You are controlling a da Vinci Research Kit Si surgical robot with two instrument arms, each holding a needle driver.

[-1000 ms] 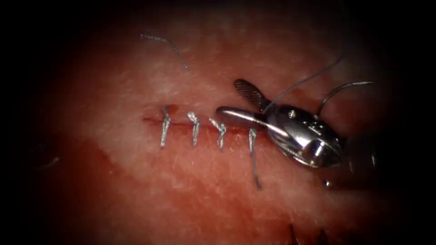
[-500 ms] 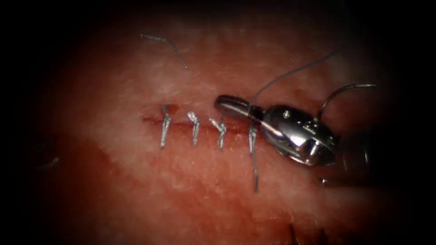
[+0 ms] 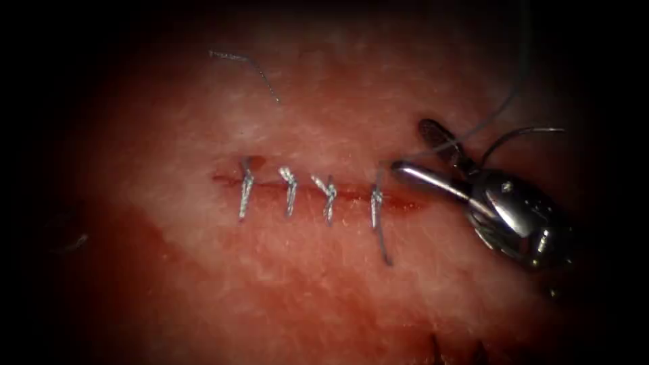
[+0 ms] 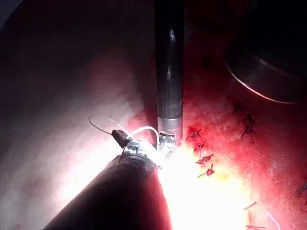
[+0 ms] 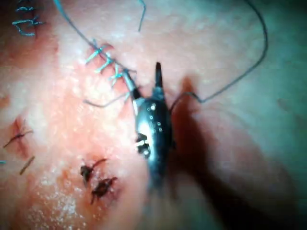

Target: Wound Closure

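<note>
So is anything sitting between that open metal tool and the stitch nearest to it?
Nothing visible does. The right arm's end effector hangs open, holding nothing, just right of the fourth stitch; between them shows bare tissue, the cut's red end and a thin thread.

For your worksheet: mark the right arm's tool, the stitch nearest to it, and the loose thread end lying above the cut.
Right arm's tool [image 3: 433,159]: endoscope view, between its open jaws.
Nearest stitch [image 3: 376,200]: endoscope view, where it crosses the cut.
Loose thread end [image 3: 251,65]: endoscope view, mid-length.
</note>
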